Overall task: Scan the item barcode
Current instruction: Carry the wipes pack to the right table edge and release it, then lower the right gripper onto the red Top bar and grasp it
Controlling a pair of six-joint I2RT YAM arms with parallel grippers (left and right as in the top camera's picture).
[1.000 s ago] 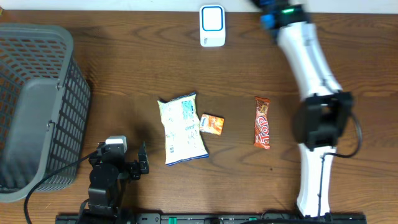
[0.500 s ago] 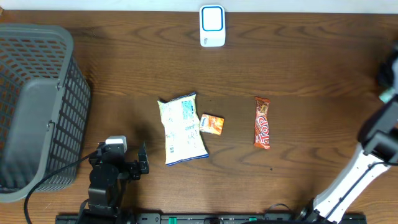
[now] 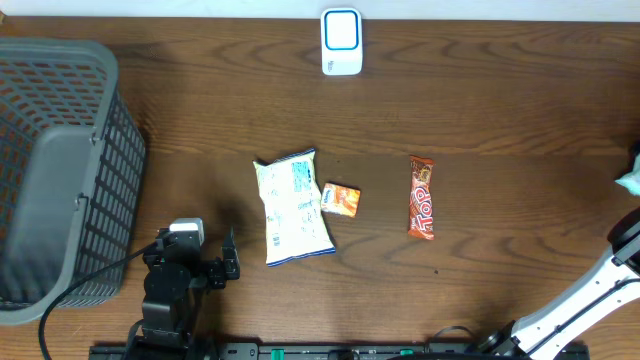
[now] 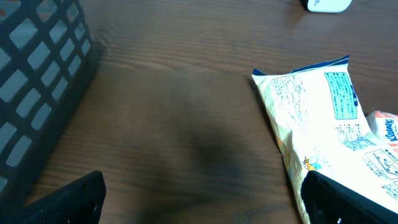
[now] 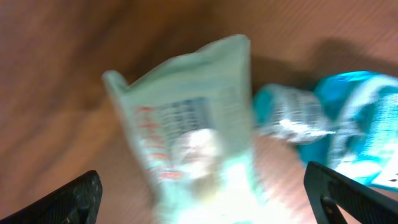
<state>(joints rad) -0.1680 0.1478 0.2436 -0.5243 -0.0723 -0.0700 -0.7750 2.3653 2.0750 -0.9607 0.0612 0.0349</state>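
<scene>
The barcode scanner (image 3: 340, 42) stands at the far edge of the table (image 3: 500, 100), in the middle, we think so that either arm can bring an item to it. Three items lie flat on the near side of the scanner. A snack bag (image 3: 293, 208) is almost straight before it. A small orange packet (image 3: 341, 200) touches the right edge of that bag. A Top chocolate bar (image 3: 422, 197) lies more to the right, apart from both. None of them is held or lifted, so in our judgement they wait for their turn.

The left gripper (image 4: 202, 186) is on the near left of the scanner, between the grey basket (image 3: 60, 160) and the snack bag. Its fingers are spread wide with nothing between them. It looks toward the bag, which is a good place to wait.

The right gripper (image 5: 202, 186) is far to the right of the scanner, outside the overhead view. Its fingers also stand wide apart. Below them we see a pale green packet (image 5: 193, 137) beside some teal packets (image 5: 348, 124). This view is much blurred, so we cannot say surely that the packet rests on the surface. We judge that this side is where finished items are put, and the next pick is among the three near the scanner.
</scene>
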